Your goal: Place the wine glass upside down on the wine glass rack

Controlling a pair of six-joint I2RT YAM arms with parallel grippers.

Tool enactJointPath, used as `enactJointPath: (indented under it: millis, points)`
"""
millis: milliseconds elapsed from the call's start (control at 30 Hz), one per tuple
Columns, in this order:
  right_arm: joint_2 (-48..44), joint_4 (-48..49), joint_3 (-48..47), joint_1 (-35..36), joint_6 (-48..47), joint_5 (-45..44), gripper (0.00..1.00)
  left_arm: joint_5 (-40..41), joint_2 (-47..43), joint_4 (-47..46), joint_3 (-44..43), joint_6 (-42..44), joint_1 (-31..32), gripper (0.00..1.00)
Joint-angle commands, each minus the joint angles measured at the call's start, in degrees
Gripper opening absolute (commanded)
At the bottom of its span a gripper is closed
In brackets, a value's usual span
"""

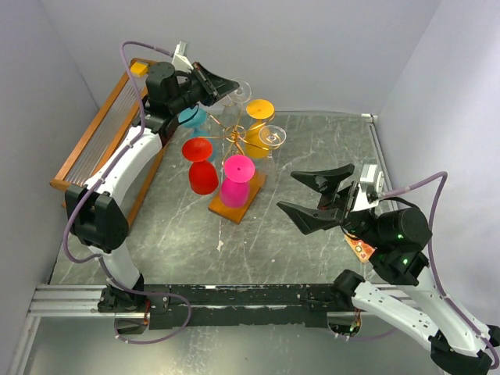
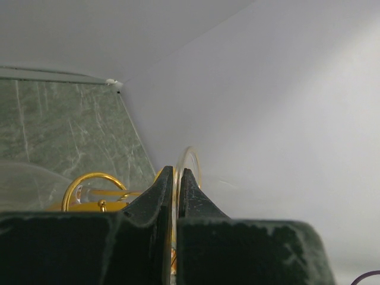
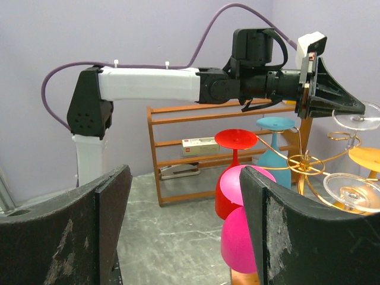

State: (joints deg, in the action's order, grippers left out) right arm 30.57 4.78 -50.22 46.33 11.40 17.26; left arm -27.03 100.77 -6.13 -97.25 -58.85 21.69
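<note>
The wine glass [image 1: 239, 92], clear and hard to make out, sits above the far side of the wine glass rack [image 1: 233, 139], beside the topmost gold scrolls. Its round foot is caught edge-on between the left gripper's [image 1: 217, 84] fingers [image 2: 155, 196]. They are drawn almost together, with only the thin glass disc [image 2: 190, 161] between them. From the right wrist, the foot [image 3: 356, 115] shows as a flat disc just off the tip of that gripper [image 3: 347, 107], over the gold wire loops [image 3: 306, 161]. Whether it touches the wire I cannot tell.

On the rack, bowl down, are a red glass [image 1: 201, 162], a pink glass [image 1: 237, 180], a teal glass [image 1: 192, 117], an orange glass [image 1: 260, 111] and a second clear glass [image 1: 272, 137]. The rack's wooden base [image 1: 226, 209] lies on the marbled tabletop [image 1: 320, 148].

The right gripper [image 1: 320, 199] hangs well to the right of the rack, its fingers [image 3: 279, 225] spread wide and holding nothing. A slatted wooden frame [image 1: 98, 137] stands along the left wall behind the left arm.
</note>
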Motion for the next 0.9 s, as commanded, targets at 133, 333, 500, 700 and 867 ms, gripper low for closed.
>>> enactJointPath:
  millis: [133,333,500,700,867]
  points:
    - [-0.99,-0.37,-0.3,0.25,0.55,-0.51,0.74,2.54,0.82,1.53,-4.62,2.73,0.28,0.07]
    - [-1.43,-0.73,-0.2,0.18,0.59,-0.65,0.74,4.31,0.66,3.68,-5.25,4.54,0.27,0.07]
    - [-1.62,-0.56,-0.01,0.28,0.77,-0.65,0.74,5.5,-0.59,4.47,-4.61,5.78,0.28,0.07]
    - [-1.54,-0.47,-0.06,0.23,0.95,-0.56,0.74,6.16,-1.24,5.5,-4.41,6.84,0.19,0.07]
    - [-1.5,-0.47,0.08,0.29,1.07,-0.57,0.74,6.63,-2.31,6.11,-3.55,7.35,0.1,0.07]
